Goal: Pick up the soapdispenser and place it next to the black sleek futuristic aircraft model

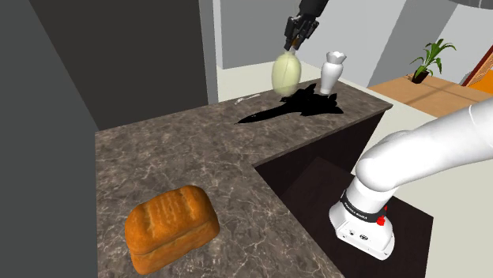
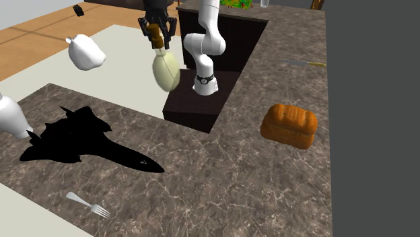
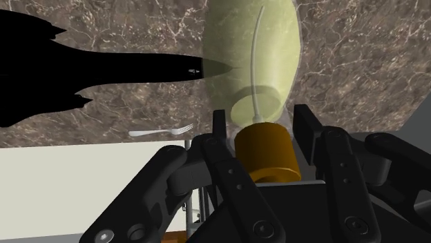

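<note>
Clasping soapdispenser (image 1: 286, 73), aircraft model (image 1: 296, 109) below, vase (image 1: 332, 73) beside

Even, diffuse light leaves the marbled countertop (image 1: 197, 158) dim; the aircraft model (image 2: 74, 145) renders as a flat black silhouette; the pale floor (image 2: 121, 67) is brightest.

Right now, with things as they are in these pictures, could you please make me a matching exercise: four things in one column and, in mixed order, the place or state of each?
Things
1. soap dispenser
2. aircraft model
3. bread loaf
4. fork

Places and states
A. orange-brown, resting on the countertop apart from the rest
B. all black, lying flat on the countertop
C. in the air, clasped at its top by the gripper
D. pale and thin, lying near the countertop's edge

Pairs: 1-C, 2-B, 3-A, 4-D
</note>
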Robot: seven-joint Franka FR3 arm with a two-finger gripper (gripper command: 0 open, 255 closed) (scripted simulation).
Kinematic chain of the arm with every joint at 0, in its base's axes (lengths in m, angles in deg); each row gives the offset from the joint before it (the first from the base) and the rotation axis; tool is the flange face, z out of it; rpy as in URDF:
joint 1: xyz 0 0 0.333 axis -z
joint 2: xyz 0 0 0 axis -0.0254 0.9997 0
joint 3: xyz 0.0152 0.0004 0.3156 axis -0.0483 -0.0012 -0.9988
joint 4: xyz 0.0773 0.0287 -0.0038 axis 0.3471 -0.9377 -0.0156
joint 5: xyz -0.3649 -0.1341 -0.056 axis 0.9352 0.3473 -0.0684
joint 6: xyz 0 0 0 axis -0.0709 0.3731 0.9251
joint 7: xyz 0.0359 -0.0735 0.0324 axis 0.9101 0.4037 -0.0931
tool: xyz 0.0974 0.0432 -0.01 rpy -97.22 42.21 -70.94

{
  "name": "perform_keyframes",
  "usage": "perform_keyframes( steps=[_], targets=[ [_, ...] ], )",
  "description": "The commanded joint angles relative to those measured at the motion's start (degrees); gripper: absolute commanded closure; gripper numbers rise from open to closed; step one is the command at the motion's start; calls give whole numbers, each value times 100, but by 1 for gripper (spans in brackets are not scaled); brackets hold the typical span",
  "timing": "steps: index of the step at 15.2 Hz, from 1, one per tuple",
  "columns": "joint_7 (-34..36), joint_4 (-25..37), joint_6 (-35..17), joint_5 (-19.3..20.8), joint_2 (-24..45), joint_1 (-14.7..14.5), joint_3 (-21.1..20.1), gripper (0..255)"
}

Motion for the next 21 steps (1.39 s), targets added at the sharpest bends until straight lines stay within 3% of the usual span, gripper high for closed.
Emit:
perform_keyframes(
  steps=[1,21],
  targets=[
    [-26,-208,-159,1,-53,6,8,255],
    [-182,-1921,-1644,-32,-276,22,27,255]
  ],
)
